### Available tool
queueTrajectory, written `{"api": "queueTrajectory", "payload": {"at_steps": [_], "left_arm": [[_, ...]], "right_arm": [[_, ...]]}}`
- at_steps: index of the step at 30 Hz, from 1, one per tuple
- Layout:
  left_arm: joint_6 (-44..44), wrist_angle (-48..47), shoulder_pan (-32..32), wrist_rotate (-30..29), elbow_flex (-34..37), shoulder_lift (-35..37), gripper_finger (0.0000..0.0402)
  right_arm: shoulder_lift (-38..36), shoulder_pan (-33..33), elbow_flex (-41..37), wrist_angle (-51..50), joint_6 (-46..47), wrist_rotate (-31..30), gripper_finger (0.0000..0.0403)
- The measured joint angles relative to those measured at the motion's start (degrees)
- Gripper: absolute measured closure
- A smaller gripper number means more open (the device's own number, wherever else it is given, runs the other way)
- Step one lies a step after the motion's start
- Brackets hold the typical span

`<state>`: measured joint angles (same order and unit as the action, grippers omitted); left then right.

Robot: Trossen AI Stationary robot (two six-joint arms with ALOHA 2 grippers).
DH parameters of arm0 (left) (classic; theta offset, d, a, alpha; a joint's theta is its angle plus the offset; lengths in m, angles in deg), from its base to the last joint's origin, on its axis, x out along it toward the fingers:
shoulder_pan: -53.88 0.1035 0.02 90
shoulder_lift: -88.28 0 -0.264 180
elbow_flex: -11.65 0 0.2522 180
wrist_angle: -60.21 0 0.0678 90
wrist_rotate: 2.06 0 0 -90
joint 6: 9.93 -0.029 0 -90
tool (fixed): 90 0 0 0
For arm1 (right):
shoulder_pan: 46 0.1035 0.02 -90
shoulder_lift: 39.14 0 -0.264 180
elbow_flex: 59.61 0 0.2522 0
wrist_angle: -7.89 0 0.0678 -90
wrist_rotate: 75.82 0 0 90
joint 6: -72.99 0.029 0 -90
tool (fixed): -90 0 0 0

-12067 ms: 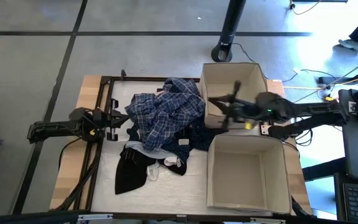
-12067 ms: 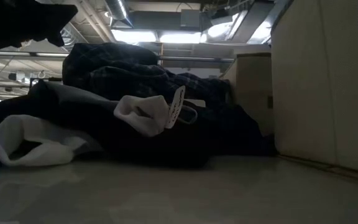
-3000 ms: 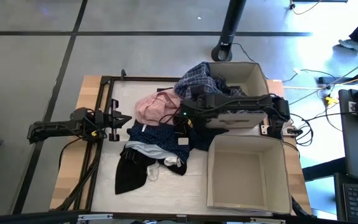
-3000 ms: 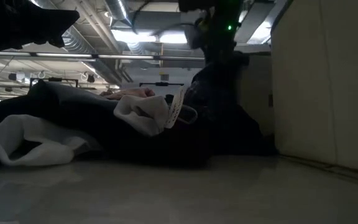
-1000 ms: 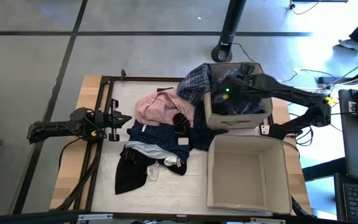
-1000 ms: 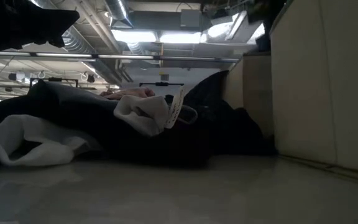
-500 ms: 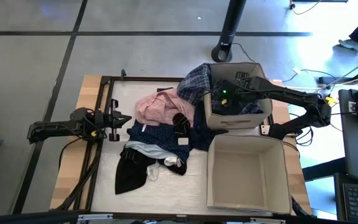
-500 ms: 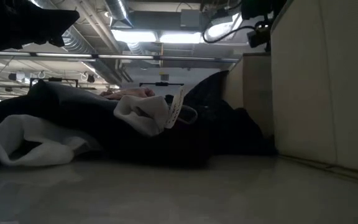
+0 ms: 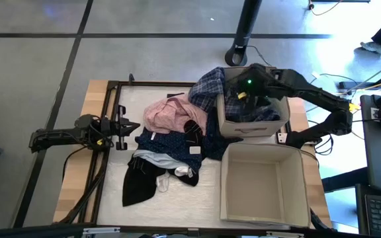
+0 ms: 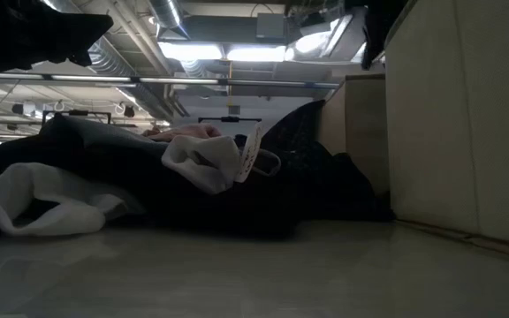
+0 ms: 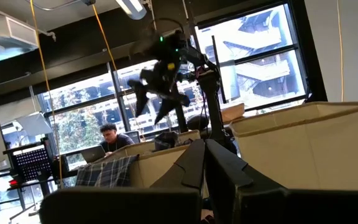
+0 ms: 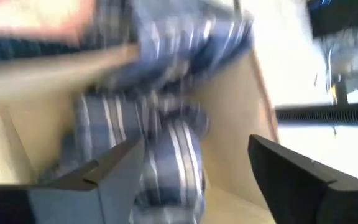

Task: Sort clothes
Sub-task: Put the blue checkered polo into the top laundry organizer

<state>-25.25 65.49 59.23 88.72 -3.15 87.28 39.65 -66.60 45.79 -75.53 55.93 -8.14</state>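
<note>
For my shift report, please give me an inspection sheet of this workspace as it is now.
Surface: pale table, bare at its left edge and front.
Job's things: plaid shirt hangs over the far box rim, mostly inside; pink piece, navy piece, black piece and white sock heaped mid-table.
Clutter: near box shows nothing inside.
Claws: right claw open above the shirt in the far box, holding nothing; left claw waits at the table's left, beside the heap.
Cables: loose cables on the floor at right.
Surroundings: a person sits behind the table; a pole base beyond it.
</note>
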Motion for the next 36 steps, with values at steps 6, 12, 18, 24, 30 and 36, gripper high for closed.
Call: {"api": "queueTrajectory", "payload": {"at_steps": [6,12,18,24,30,36], "left_arm": [[0.52,0.00,0.02,0.00,0.00,0.00,0.0396],[-0.16,0.00,0.00,0.00,0.00,0.00,0.0396],[-0.12,0.01,0.01,0.00,0.00,-0.01,0.0396],[-0.12,0.00,0.00,0.01,0.00,-0.01,0.0396],[-0.12,0.00,0.00,0.00,0.00,-0.01,0.0396],[-0.10,0.00,0.00,0.00,0.00,0.00,0.0396]], "right_arm": [[0.49,0.00,-0.69,14.45,-4.90,2.53,0.0087],[6.28,0.01,-3.50,20.30,-9.50,7.35,0.0086],[14.87,0.43,-3.79,21.00,-11.94,5.72,0.0086],[19.48,0.48,-3.42,23.95,-11.79,-0.63,0.0086],[20.28,0.49,-3.48,26.69,-11.63,-1.96,0.0086],[20.72,2.03,-0.78,24.79,-13.81,-3.58,0.0086]]}}
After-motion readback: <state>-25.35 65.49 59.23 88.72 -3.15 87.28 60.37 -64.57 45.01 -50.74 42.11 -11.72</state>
